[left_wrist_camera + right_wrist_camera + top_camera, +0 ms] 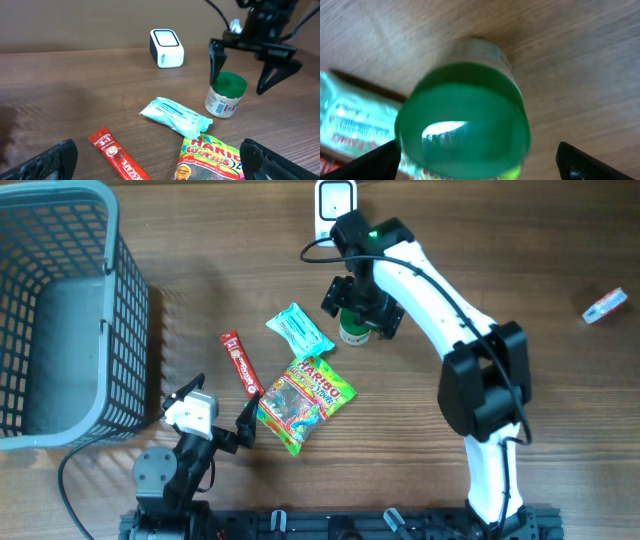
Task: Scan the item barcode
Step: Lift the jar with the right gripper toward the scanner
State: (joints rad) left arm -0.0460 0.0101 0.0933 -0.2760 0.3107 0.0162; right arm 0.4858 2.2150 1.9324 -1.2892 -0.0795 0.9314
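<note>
1. The right gripper (360,308) hung over the jar (352,330) with its jaws spread wide. In the right wrist view the fingertips sat at the lower corners of the frame, and the green lid (465,120) filled the middle between them with room only on the right side.
2. From the left wrist view I saw the right gripper (236,89) straddling the jar (226,95). The far finger stood clearly off the lid. Whether the near finger touched it, I could not tell.
3. The jar stood upright on the table (500,240), between the scanner (335,200) and the sweets bag (305,402).
4. The scanner (166,47) lay near the far table edge, with bare wood between it and the jar.
5. The teal packet (298,330) lay just beside the jar on its left. Its crimped end pointed toward the jar's base (175,116).
6. The red coffee stick (241,365) lay left of the sweets bag, and its lower end came near the left gripper.
7. The left gripper (222,400) was raised near the front edge, jaws fully apart and empty.
8. The basket (125,330) took up the left side, its wall near the left gripper.
9. A small item (605,307) lay alone near the right edge, well apart from everything else, with open table around it.
</note>
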